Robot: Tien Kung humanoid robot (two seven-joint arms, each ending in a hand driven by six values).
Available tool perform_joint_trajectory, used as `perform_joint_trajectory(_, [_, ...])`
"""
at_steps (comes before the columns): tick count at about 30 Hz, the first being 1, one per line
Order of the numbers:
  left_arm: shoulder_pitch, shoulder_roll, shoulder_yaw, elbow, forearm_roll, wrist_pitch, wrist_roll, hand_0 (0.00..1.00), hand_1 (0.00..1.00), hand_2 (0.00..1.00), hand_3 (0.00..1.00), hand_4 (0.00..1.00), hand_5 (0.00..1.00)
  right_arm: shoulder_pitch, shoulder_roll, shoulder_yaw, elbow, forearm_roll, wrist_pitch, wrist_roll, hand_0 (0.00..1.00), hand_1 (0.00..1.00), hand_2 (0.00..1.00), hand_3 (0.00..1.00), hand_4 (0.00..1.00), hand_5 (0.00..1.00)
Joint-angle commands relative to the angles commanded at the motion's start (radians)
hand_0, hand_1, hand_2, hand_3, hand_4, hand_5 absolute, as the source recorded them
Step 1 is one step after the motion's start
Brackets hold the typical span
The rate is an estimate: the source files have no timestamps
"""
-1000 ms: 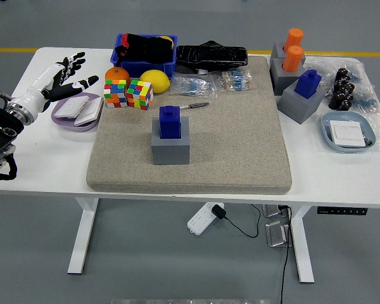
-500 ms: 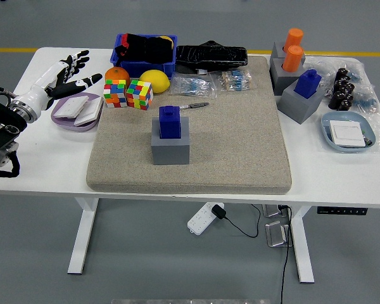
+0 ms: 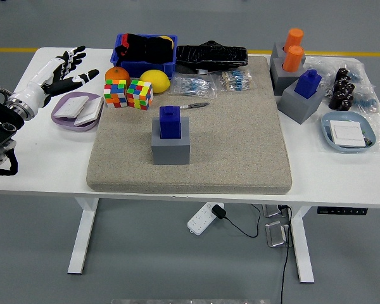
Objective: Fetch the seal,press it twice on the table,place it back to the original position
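A blue seal (image 3: 170, 120) stands upright in a grey block holder (image 3: 171, 144) on the left-centre of the beige mat (image 3: 234, 145). My left hand (image 3: 62, 71) is open with its fingers spread, above the table's far left, over the purple plate (image 3: 77, 111) and well left of the seal. It holds nothing. A second blue seal (image 3: 308, 83) in a grey holder and two orange seals (image 3: 293, 49) in a grey holder stand at the mat's right far corner. My right arm is out of view.
Two colour cubes (image 3: 128, 93), an orange (image 3: 116, 74), a lemon (image 3: 154, 81) and a pen (image 3: 194, 106) lie behind the seal. A blue bin (image 3: 144, 56), black bag (image 3: 211, 56), packets (image 3: 218, 82), dark bottles (image 3: 342, 88) and a blue plate (image 3: 347, 132) stand around.
My left hand has barely moved, still open. The seal and other objects have not moved.
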Motion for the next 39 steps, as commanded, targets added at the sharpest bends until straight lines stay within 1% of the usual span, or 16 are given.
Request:
perform_joint_trajectory(21, [-0.019, 0.003, -0.004, 0.003, -0.002, 0.001, 0.003, 0.998, 0.993, 0.998, 0.998, 0.853, 0.560, 0.010, -0.002, 0.004, 0.003, 0.008, 0.000, 0.001, 0.776, 0.682, 0.679, 0.621, 0.817, 0.518])
perform_joint_trajectory(27, [-0.018, 0.006, -0.006, 0.005, -0.002, 0.001, 0.004, 0.998, 0.993, 0.998, 0.998, 0.852, 0.560, 0.015, -0.004, -0.003, 0.007, 0.017, -0.001, 0.005, 0.776, 0.682, 0.679, 0.621, 0.814, 0.518])
perform_joint_trajectory(39, [-0.017, 0.001, -0.011, 0.006, 0.001, 0.003, 0.004, 0.998, 0.994, 0.998, 0.998, 0.854, 0.562, 0.011, -0.003, 0.003, 0.007, 0.017, -0.006, 0.007, 0.775, 0.681, 0.677, 0.620, 0.808, 0.515])
